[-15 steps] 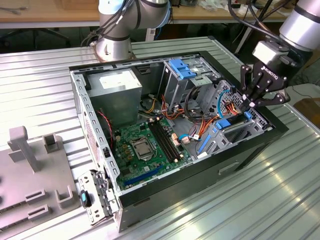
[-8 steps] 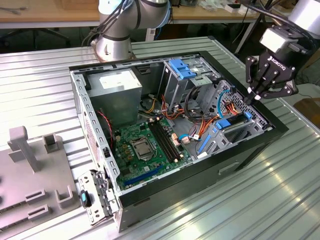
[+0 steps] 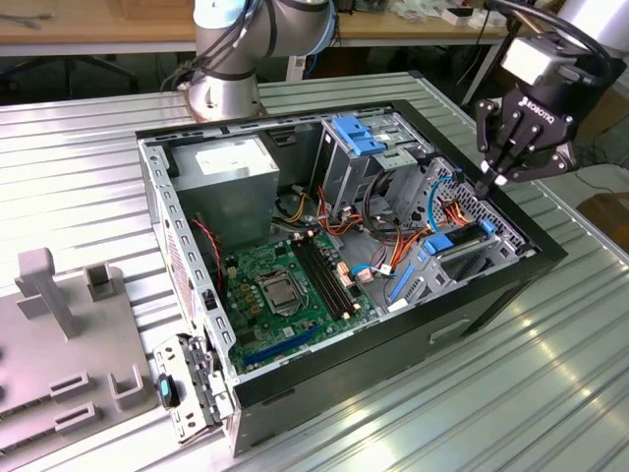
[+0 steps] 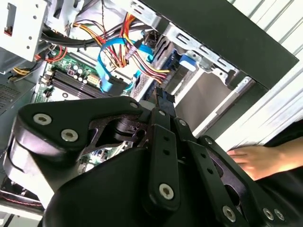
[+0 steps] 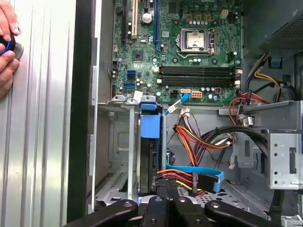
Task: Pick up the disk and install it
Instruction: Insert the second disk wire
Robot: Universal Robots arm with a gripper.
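Half-hidden disk (image 5: pixel 150 156) edge-on in bay, below gripper (image 5: pixel 162 201) links.

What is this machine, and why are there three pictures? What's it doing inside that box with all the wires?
It's a robot arm. One camera watches from outside; two ride near the arm's wrist. The box is an open computer case on a metal table, with a green circuit board and coloured wires inside. The arm's black tool reaches into one corner, just above the disk, a flat drive with blue rails standing in its metal slot. A person's hand rests beside the case.
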